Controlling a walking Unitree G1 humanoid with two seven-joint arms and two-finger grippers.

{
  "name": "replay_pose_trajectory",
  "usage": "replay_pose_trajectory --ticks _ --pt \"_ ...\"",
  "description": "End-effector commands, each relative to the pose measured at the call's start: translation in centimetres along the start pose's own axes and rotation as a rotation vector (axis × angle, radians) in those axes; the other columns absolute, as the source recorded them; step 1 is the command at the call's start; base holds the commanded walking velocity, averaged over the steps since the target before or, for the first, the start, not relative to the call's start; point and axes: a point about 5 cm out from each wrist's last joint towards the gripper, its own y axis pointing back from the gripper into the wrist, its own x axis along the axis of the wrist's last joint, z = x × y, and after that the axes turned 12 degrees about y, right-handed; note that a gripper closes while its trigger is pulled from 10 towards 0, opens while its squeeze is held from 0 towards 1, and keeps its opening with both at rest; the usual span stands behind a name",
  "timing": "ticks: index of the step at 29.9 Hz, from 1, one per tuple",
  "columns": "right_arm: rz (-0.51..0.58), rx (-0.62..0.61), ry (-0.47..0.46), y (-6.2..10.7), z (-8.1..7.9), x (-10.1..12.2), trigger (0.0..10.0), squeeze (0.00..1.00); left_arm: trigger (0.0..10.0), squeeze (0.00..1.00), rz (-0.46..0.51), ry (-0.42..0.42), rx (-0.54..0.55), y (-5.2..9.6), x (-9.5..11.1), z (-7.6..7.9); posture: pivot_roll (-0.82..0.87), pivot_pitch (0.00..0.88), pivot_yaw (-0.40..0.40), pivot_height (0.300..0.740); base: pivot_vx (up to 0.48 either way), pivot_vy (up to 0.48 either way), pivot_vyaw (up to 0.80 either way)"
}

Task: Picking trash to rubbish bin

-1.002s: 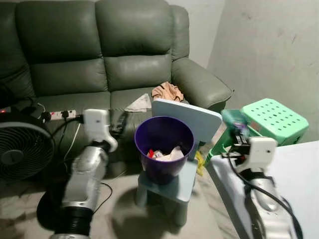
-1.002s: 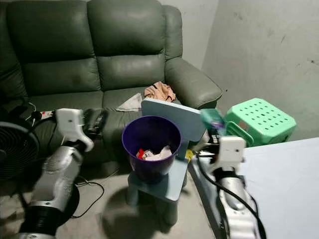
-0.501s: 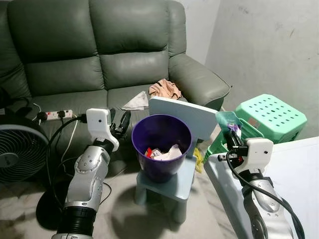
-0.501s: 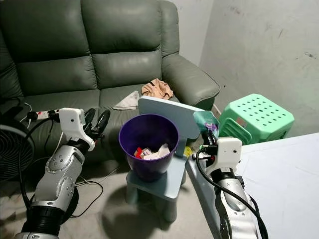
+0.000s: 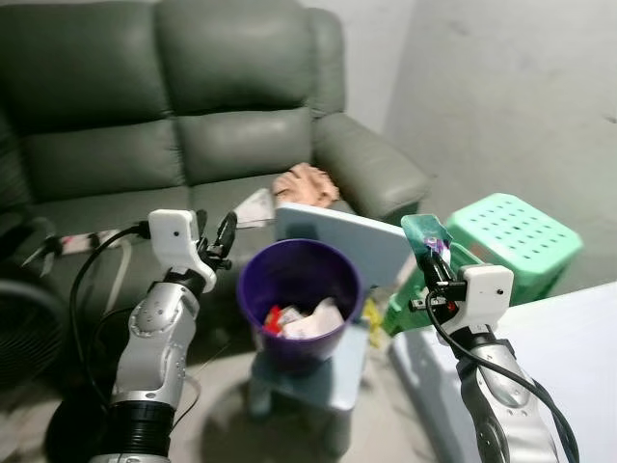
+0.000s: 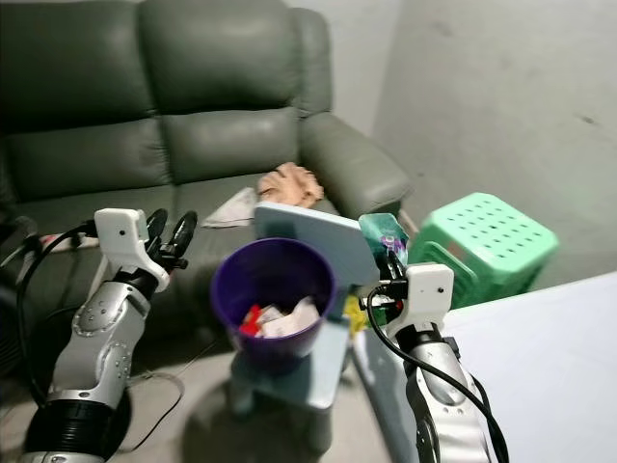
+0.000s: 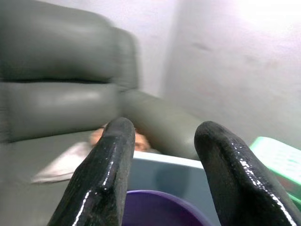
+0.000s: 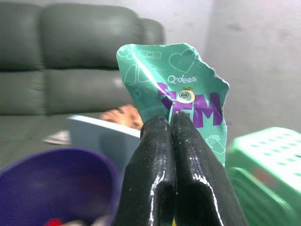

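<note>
A purple rubbish bin (image 5: 299, 299) with wrappers inside stands on a small light-blue chair (image 5: 352, 246) before the sofa. My right gripper (image 5: 432, 258) is shut on a green snack wrapper (image 8: 176, 99), held up to the right of the bin, level with the chair's backrest. The same wrapper (image 6: 383, 233) shows above the right wrist. My left gripper (image 5: 214, 236) is open and holds nothing, raised to the left of the bin's rim. In the left wrist view the two fingers (image 7: 106, 174) stand apart over the bin's purple rim (image 7: 160, 209).
A grey-green sofa (image 5: 193, 116) fills the back, with a crumpled cloth (image 5: 304, 183), a paper (image 5: 253, 204) and a power strip (image 5: 82, 241) on its seat. A green plastic stool (image 5: 506, 236) stands at the right. A white table (image 5: 569, 367) is at the lower right.
The whole picture has shifted and blurred, so the camera has moved. Both grippers sit a little higher relative to the bin, the right one still shut on the wrapper.
</note>
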Motion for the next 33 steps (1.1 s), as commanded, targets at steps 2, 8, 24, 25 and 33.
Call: replay_pose_trajectory --ticks 2,8,24,25,33 --pt "0.024 0.032 0.004 -0.4 -0.6 0.6 10.0 0.0 10.0 0.0 0.014 -0.03 0.016 0.0 0.9 -0.8 -0.06 0.0 -0.043 0.74 0.397 0.0 0.4" --pt "0.027 0.047 -0.005 -0.5 -0.8 0.6 10.0 0.0 10.0 0.0 0.023 -0.047 0.03 -0.1 0.9 -0.7 -0.05 0.0 -0.046 0.74 0.121 0.0 0.8" --pt "-0.001 0.18 0.025 -1.3 -1.2 0.4 10.0 0.0 10.0 0.0 0.003 -0.056 0.037 0.0 0.2 -0.5 -0.05 0.0 -0.059 0.74 0.0 0.0 0.05" --pt "-0.004 0.207 0.024 -1.5 -1.2 0.4 10.0 0.0 10.0 0.0 0.003 -0.054 0.036 0.0 0.1 -0.4 -0.05 0.0 -0.061 0.74 0.0 0.0 0.0" --pt "0.005 0.328 0.094 -3.3 -0.8 1.3 10.0 0.0 10.0 0.0 -0.025 -0.036 0.017 1.2 -1.1 0.3 -0.03 0.0 -0.087 0.74 0.0 0.0 0.0"
